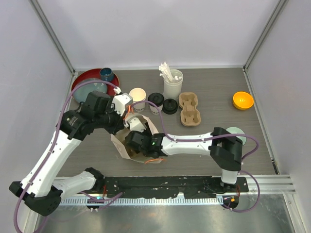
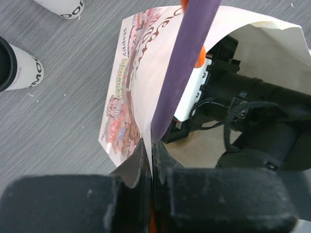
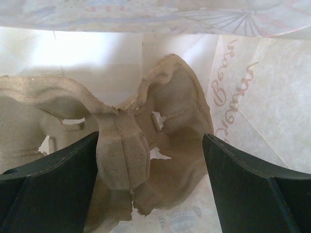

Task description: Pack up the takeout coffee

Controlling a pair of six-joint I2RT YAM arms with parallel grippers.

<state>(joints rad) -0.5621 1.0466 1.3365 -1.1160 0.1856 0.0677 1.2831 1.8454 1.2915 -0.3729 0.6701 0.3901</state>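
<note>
My left gripper (image 1: 127,117) is shut on the upper edge of a printed paper bag (image 1: 127,149) and holds it open; the left wrist view shows the fingers (image 2: 141,160) pinching the bag's rim (image 2: 146,73). My right gripper (image 1: 134,140) is inside the bag, open. In the right wrist view its jaws (image 3: 150,141) straddle a tan pulp carrier (image 3: 160,145) lying in the bag. One open white cup (image 1: 138,96) and a black-lidded cup (image 1: 155,101) stand behind the bag, with another black lid (image 1: 170,106) beside them. Both cups show in the left wrist view (image 2: 22,68) (image 2: 63,5).
A second tan carrier (image 1: 189,108) lies right of the lids. A white cylinder of sticks (image 1: 172,83) stands behind. A red plate (image 1: 82,80) with a blue cup (image 1: 107,74) is at the back left, an orange bowl (image 1: 242,100) at the right.
</note>
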